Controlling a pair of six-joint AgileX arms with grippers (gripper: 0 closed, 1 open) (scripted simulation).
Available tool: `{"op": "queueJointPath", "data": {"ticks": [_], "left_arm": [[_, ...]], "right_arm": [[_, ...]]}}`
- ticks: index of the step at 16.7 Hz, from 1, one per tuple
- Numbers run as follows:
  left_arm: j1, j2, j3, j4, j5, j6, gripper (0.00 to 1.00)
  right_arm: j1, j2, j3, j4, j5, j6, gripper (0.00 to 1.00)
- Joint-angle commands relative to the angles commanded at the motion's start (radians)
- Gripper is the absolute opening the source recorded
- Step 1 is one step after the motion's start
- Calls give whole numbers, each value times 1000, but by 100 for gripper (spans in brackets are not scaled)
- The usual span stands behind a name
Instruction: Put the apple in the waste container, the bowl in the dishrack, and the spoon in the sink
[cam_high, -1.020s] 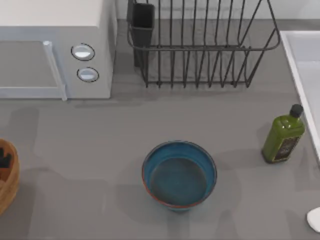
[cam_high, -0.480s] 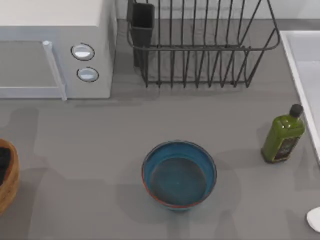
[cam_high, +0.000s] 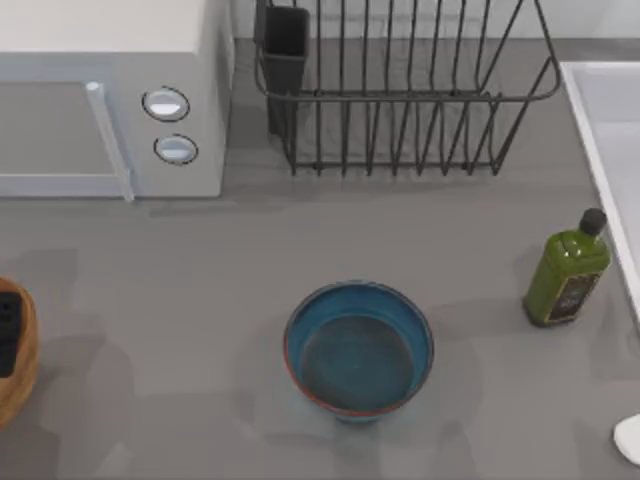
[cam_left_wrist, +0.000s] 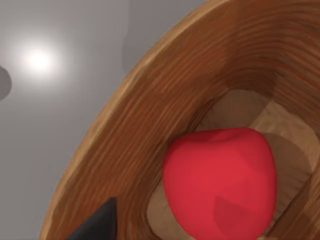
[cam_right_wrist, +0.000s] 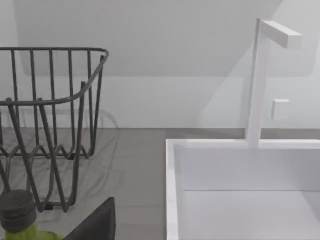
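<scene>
Apple (cam_left_wrist: 220, 182) is sitting inside the waste container (cam_left_wrist: 150, 130) at the table's left edge, because it is trash. Left gripper (cam_high: 8, 330) is hanging over it; I cannot tell its grip.

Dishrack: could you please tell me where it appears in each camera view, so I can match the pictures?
Top view: the dishrack stands at the far edge, between the microwave and the sink.
Right wrist view: one end of the dishrack stands beside the sink.
Left wrist view: this camera looks into the waste container at the apple.
Shared landmark: the green bottle.
</scene>
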Motion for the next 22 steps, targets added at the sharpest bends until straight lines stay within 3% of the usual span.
{"op": "queueJointPath", "data": {"ticks": [12,15,22], "left_arm": [[-43,-989,-620,719,105,-64,100],[-48,-1079,-700,806,119,-72,100],[-49,-1088,-708,815,120,-73,100]], "right_arm": [[0,0,0,0,0,0,100],[0,0,0,0,0,0,100],[9,10,10,-8,1,7,100]]}}
